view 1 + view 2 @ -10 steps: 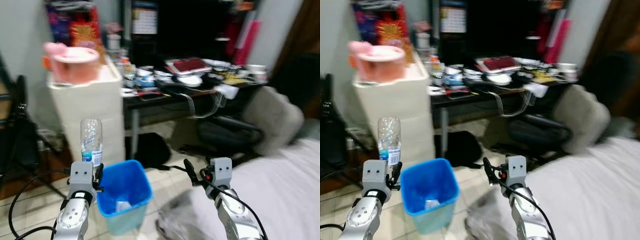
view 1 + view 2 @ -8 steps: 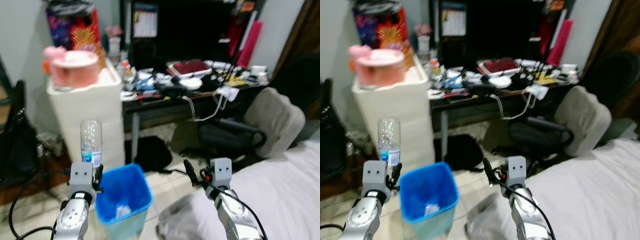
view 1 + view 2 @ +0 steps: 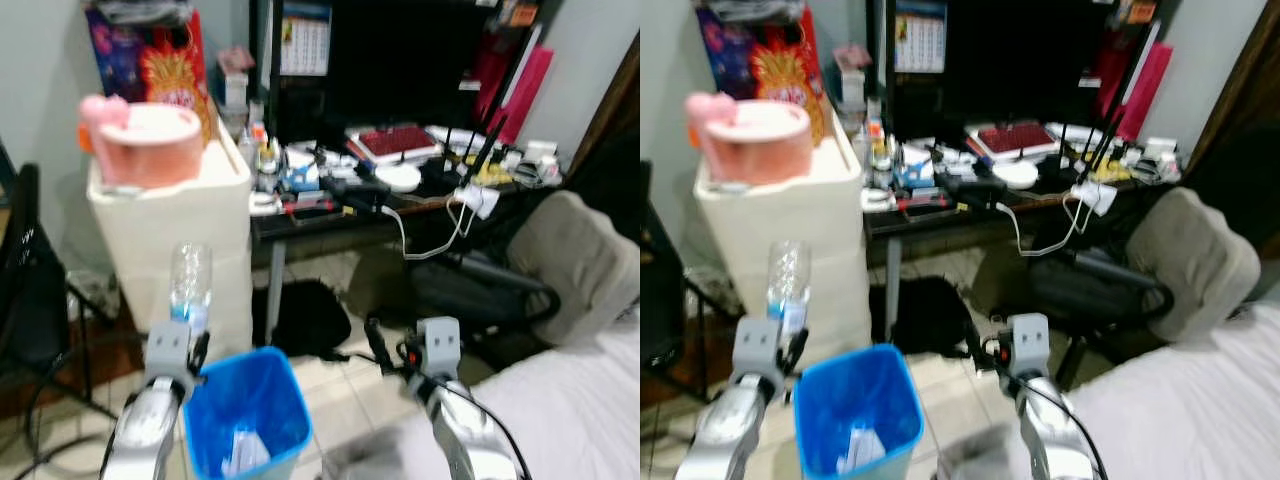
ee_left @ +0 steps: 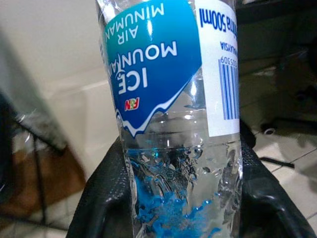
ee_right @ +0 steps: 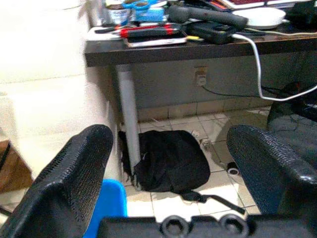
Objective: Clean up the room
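The view has swung upward and leftward, so the blue bin [image 3: 246, 418] now sits lower in frame. The left tool [image 4: 173, 198] stays clamped on one clear water bottle [image 3: 189, 284], upside down, just beside the bin's rim. One bin, holding white crumpled scraps [image 3: 240, 456]. The right tool [image 5: 173, 163] hangs open, gripping nothing, before the cluttered counter [image 3: 970, 200].
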Robot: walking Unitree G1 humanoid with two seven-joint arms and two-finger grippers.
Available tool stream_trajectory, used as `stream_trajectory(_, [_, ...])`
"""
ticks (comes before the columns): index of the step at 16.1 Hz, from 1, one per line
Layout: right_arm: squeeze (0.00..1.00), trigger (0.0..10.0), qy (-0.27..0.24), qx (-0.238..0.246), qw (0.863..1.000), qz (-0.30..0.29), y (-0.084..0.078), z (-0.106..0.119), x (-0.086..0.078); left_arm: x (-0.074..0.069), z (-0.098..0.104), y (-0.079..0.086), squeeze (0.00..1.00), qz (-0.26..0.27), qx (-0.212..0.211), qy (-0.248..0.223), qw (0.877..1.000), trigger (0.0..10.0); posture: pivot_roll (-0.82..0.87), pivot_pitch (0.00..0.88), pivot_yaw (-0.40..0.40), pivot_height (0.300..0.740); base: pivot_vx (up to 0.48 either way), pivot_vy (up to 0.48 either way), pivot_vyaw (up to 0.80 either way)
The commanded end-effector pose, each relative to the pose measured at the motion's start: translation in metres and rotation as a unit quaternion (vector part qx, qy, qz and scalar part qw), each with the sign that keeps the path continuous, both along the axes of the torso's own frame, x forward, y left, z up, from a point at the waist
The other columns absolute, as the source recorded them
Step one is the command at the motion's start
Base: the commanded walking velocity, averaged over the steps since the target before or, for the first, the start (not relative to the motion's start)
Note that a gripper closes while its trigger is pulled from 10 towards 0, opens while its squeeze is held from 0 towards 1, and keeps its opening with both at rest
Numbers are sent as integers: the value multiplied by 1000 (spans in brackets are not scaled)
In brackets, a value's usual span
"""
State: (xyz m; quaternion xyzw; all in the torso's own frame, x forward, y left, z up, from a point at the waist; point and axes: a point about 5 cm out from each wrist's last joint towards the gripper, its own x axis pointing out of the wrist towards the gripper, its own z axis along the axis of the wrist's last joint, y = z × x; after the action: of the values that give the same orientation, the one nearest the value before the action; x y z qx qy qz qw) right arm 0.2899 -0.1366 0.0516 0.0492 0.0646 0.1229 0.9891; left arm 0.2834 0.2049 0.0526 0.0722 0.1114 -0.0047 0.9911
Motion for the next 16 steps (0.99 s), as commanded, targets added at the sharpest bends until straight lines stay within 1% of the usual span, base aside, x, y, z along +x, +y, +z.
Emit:
stream_trajectory(1, [0,10000,3,-14,1000,-12,-13,-1,-1,13,6,-17,0,-46,9,-14,999,10000,105,0,-97,740,0,0,0])
stream_trajectory(2, [0,10000,3,-14,1000,-12,-14,-1,-1,14,4,-17,0,-47,3,-8,999,10000,104,0,-97,740,0,0,0])
stream_trajectory(4, [0,10000,4,-15,1000,-12,-14,-1,-1,16,-5,-18,0,-50,-26,21,998,10000,100,0,-95,740,0,0,0])
stream_trajectory(5, [0,10000,5,-15,1000,-12,-14,-2,-2,17,-12,-19,275,-49,-25,40,998,10000,97,0,-92,740,0,0,0])
stream_trajectory(6, [0,10000,6,-15,1000,-12,-13,-2,-2,17,-15,-19,275,-48,-21,53,997,10000,95,0,-91,740,0,0,0])
stream_trajectory(7, [0,10000,6,-16,1000,-12,-14,-2,-2,18,-18,-22,1000,-52,-31,58,996,10000,88,0,-86,740,0,0,0])
stream_trajectory(9, [0,10000,8,-16,1000,-14,-15,-3,-2,16,-22,-29,1000,-69,-49,63,994,10000,85,0,-85,740,0,0,0])
stream_trajectory(10, [0,10000,9,-17,1000,-13,-16,-4,-3,13,-25,-32,976,-77,-53,70,993,10000,85,0,-85,740,0,0,0])
stream_trajectory(11, [0,10000,10,-19,1000,-13,-16,-4,-3,10,-28,-35,0,-88,-56,73,992,10000,88,0,-84,740,0,0,0])
stream_trajectory(14, [0,10000,11,-20,1000,-12,-17,-5,-2,3,-28,-36,0,-96,-52,64,992,10000,98,0,-86,740,0,0,0])
stream_trajectory(16, [0,10000,12,-22,1000,-8,-17,-5,-1,-8,-23,-32,0,-103,-37,42,993,10000,111,0,-92,740,0,0,0])
